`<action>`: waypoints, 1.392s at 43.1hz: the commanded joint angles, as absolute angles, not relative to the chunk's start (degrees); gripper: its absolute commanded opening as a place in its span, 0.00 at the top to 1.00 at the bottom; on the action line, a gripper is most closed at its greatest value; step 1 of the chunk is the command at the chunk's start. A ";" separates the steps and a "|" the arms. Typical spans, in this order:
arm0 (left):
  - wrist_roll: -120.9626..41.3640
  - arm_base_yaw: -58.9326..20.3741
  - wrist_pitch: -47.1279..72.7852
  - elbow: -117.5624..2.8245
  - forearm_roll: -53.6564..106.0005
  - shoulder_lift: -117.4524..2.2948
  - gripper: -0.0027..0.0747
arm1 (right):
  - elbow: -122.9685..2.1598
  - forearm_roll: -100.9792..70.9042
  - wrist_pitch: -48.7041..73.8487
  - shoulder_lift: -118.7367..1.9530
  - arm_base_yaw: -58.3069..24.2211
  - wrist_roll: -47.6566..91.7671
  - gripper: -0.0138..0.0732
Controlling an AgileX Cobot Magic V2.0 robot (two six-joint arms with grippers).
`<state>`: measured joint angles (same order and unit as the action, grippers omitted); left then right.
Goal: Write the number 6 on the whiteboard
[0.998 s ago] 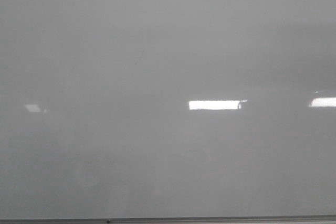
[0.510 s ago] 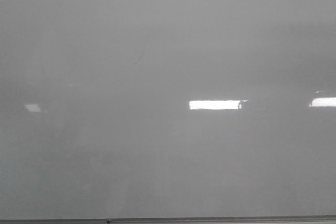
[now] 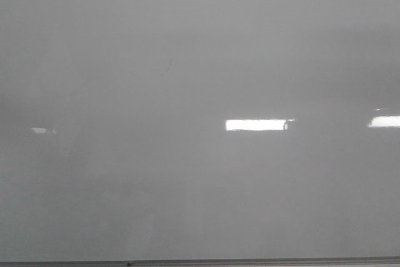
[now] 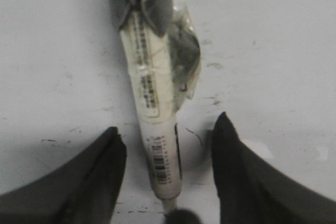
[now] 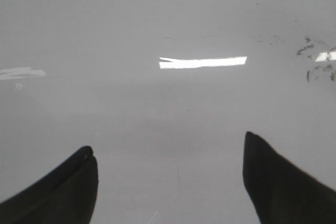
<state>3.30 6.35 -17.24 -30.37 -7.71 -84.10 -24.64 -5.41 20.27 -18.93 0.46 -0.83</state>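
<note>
Both grippers show plain black, tapered fingers (image 4: 100, 177) (image 5: 273, 182) with pointed tips

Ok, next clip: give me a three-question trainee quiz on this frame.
1. True or false: a finished 6 already shows on the whiteboard in the front view.
2. Which pincer has the marker lying between its fingers? A) left B) right C) neither
3. Fill in: the right pincer is open and holds ____.

Key
1. False. Only a faint short scratch mark and light reflections show; no digit is drawn.
2. A. The left pincer straddles the marker, its fingers spread and not touching it.
3. Nothing. Only bare board shows between its fingers.
</note>
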 commanded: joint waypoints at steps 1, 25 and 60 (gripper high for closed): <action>3.83 6.39 -21.54 -32.02 -6.99 -82.86 0.72 | -26.71 -5.63 16.02 -19.72 0.39 -0.77 0.16; 3.71 -2.37 6.67 -38.73 -7.84 -71.37 0.99 | -27.98 -5.63 18.32 -21.48 -0.13 0.00 0.16; -25.97 -58.04 34.08 -54.23 -13.78 -70.77 0.99 | -47.73 -17.86 38.60 -48.28 -39.69 38.05 0.16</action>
